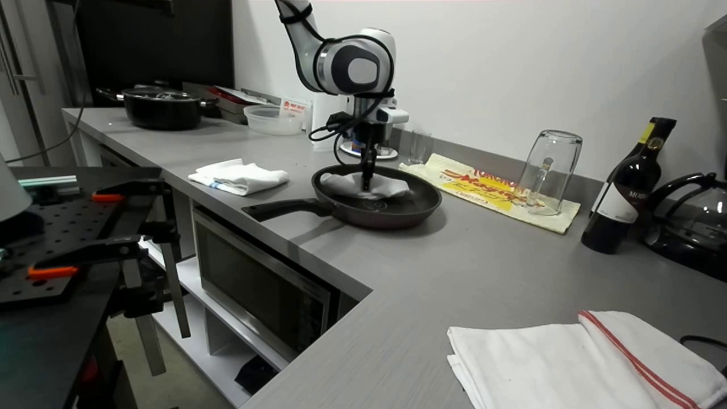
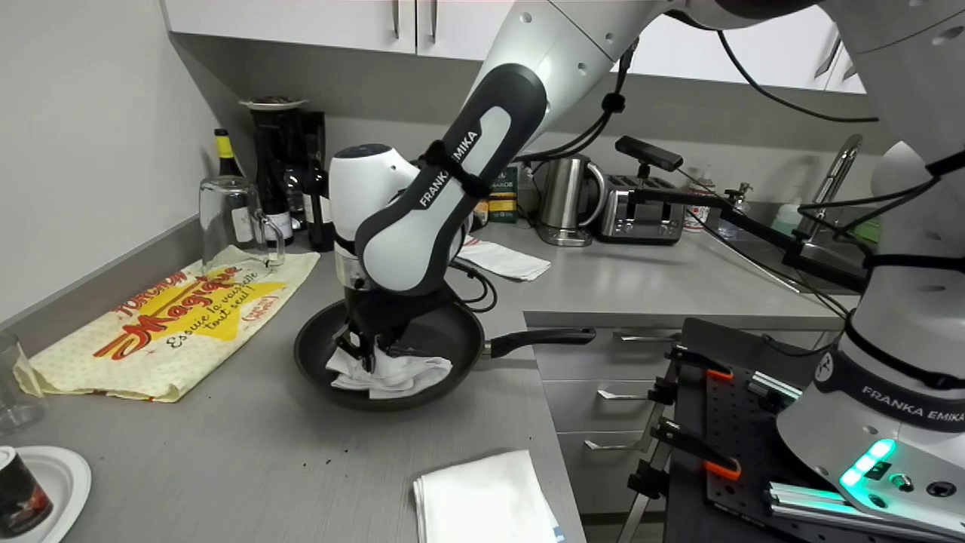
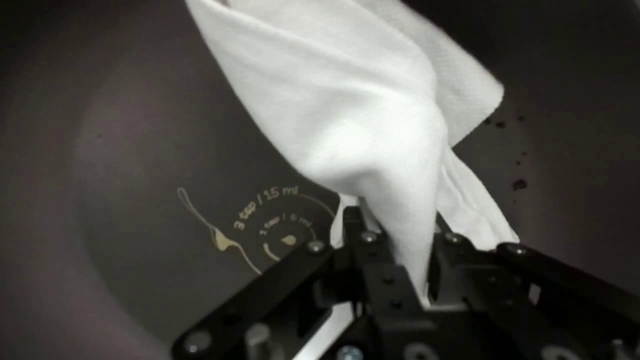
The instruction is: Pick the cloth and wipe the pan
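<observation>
Cloth (image 1: 347, 186) first: in an exterior view it lay inside the pan (image 1: 410, 203), under the tips of the fingers (image 1: 368, 170) and out to both sides of them. Gripper (image 1: 367, 184) pointed down; pinch not readable from there. Also in an exterior view, we had the cloth bunched at the fingertips (image 2: 367, 356) and spreading from them toward the pan's handle (image 2: 543, 339); a spare folded cloth (image 2: 482, 494) sat outside the pan, well apart from the fingers. In the wrist view, the fingers pinched a fold of cloth, most of it fanning out past their tips. Dark specks (image 3: 520, 184) showed ahead and right of the fingers, near the cloth; printed measuring marks (image 3: 280, 220) were to their left. Our call: picking done, wiping in hand, no telling whether a stroke was running. Next move, we judged, called for holding that pinch, pressing lightly and sweeping toward the specks.
</observation>
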{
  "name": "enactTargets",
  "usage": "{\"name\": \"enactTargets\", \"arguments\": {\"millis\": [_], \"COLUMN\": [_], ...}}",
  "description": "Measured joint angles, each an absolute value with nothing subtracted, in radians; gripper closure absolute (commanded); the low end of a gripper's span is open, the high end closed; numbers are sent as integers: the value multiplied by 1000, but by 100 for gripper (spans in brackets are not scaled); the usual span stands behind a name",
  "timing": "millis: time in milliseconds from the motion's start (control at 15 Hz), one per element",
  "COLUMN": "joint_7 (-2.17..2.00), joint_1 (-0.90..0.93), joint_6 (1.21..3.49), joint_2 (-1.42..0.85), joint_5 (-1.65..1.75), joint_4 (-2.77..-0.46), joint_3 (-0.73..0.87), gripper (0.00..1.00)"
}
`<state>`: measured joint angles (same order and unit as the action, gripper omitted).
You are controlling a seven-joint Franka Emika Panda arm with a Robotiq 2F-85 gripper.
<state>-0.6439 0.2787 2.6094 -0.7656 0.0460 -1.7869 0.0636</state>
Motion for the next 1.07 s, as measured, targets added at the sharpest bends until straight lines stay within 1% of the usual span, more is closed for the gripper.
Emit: {"name": "enactTargets", "arguments": {"millis": [600, 1067], "joint_7": [-445, -321], "joint_1": [109, 16], "joint_6": [2458, 2258], "joint_2": [-765, -806], "joint_5": [-258, -441], "joint_4": [-1783, -1733], "joint_3": [-121, -179], "gripper": [96, 96]}}
